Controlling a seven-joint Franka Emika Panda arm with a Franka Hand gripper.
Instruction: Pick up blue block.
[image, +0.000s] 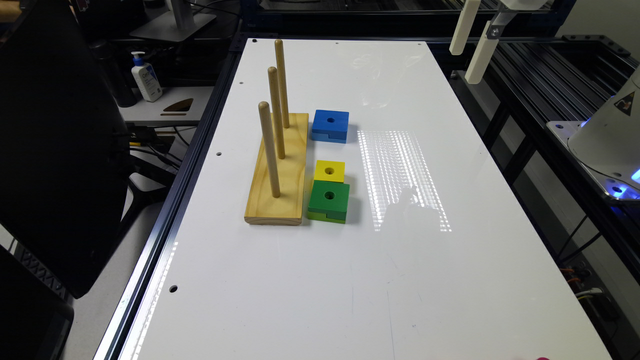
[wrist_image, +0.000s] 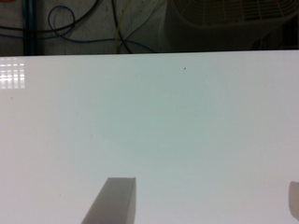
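Note:
The blue block (image: 330, 125) lies flat on the white table (image: 450, 280), its round hole facing up and a notch in its near side. It sits next to the far end of the wooden peg board (image: 277, 170). My gripper (image: 465, 65) hangs high over the table's far edge at the exterior view's right, well away from the block. In the wrist view the gripper (wrist_image: 208, 186) is open, with its fingers (wrist_image: 114, 203) wide apart over bare white table and nothing between them.
A yellow block (image: 329, 171) and a green block (image: 328, 200) touch each other beside the board's near end. Three upright pegs (image: 276, 112) stand on the board. The robot base (image: 610, 135) is off the table at the right, with a dark screen (image: 55, 150) at the left.

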